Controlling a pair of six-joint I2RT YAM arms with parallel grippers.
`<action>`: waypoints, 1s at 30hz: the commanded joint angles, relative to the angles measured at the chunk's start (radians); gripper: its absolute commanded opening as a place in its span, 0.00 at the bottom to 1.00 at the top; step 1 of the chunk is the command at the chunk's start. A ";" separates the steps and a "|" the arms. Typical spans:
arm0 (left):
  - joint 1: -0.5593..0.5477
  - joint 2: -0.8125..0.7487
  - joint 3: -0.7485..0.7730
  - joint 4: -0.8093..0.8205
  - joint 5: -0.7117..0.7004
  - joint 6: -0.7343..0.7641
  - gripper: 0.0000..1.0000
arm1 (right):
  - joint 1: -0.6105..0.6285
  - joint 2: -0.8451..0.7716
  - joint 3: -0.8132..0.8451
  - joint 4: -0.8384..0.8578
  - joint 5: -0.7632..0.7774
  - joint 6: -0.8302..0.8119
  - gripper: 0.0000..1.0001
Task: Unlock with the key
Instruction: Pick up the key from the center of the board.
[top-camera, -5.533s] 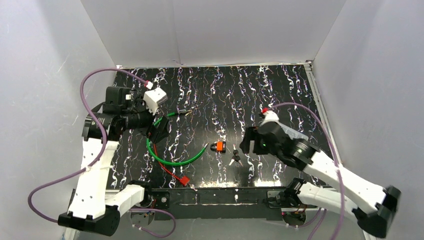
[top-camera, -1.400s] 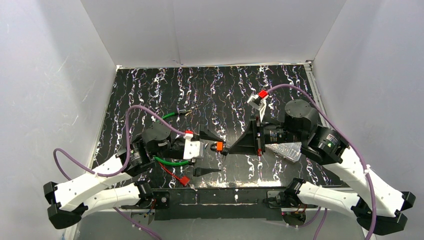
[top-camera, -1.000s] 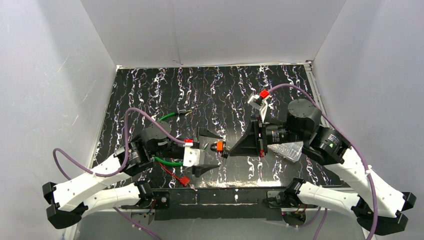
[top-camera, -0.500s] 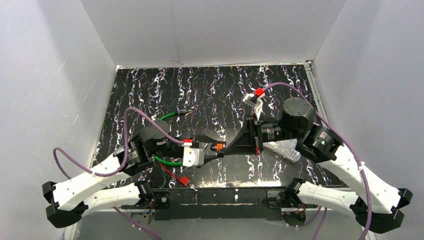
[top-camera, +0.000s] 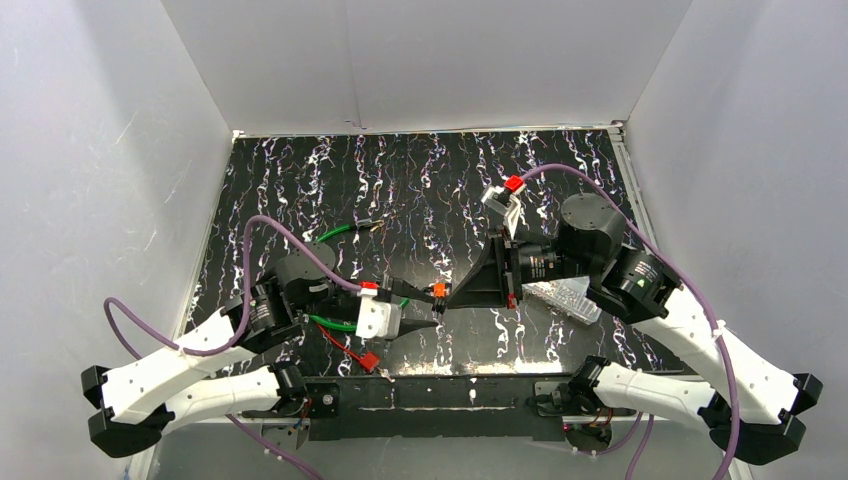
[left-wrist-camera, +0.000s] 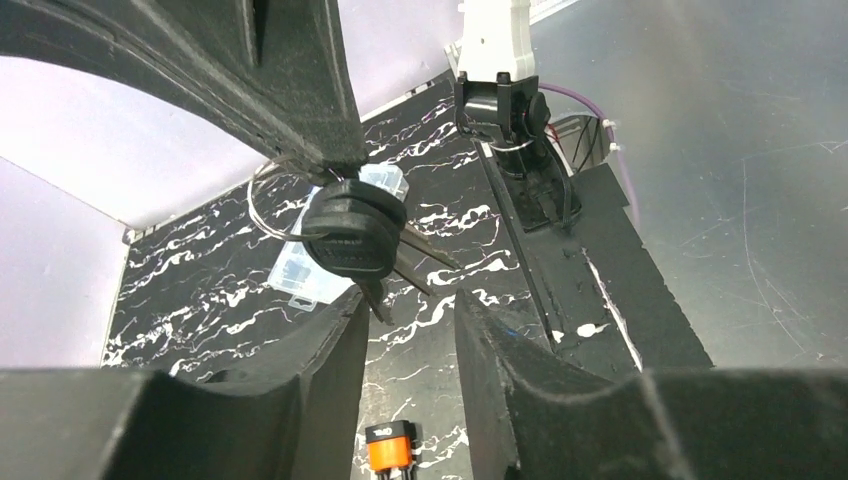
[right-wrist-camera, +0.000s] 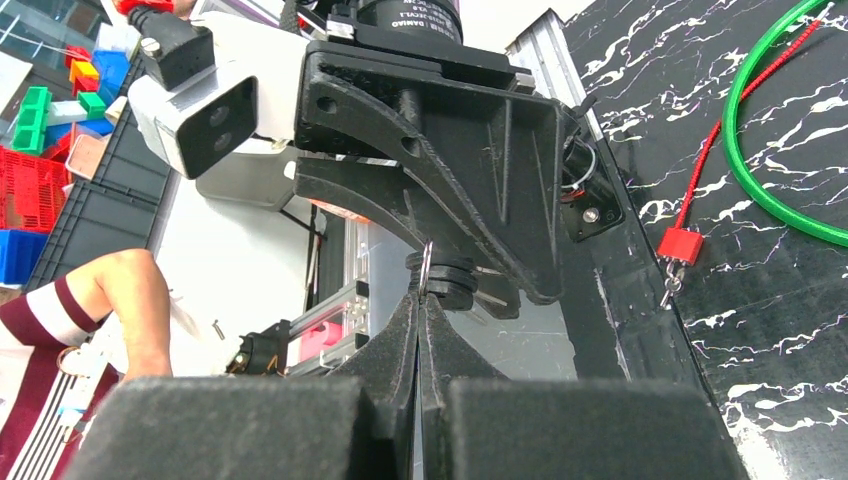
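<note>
Right, from above: my left claw (top-camera: 432, 305) sits open by the keys, above the orange padlock (top-camera: 438, 292), empty. Left wrist: the key (left-wrist-camera: 350, 240) dangles near the padlock, not inserted. Right wrist: my right claw (right-wrist-camera: 420, 300) is clamped tight on the key's ring; inserting and turning remain.

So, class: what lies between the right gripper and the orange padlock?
The black keys, hanging from the right gripper, with the padlock below them; the left wrist view shows this.

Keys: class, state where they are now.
In the left wrist view the keys hang from the tip of the shut right hand, just above the gap in the left hand, with the orange padlock below.
</note>
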 joint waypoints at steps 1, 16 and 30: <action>-0.006 -0.022 0.046 0.004 0.032 -0.033 0.34 | 0.000 -0.001 0.021 0.032 -0.005 -0.025 0.01; -0.006 -0.050 0.050 -0.019 0.021 -0.032 0.10 | 0.000 0.007 0.026 0.007 0.012 -0.038 0.01; -0.006 -0.060 0.063 -0.100 -0.043 0.045 0.00 | 0.000 0.004 0.054 -0.166 0.051 -0.116 0.24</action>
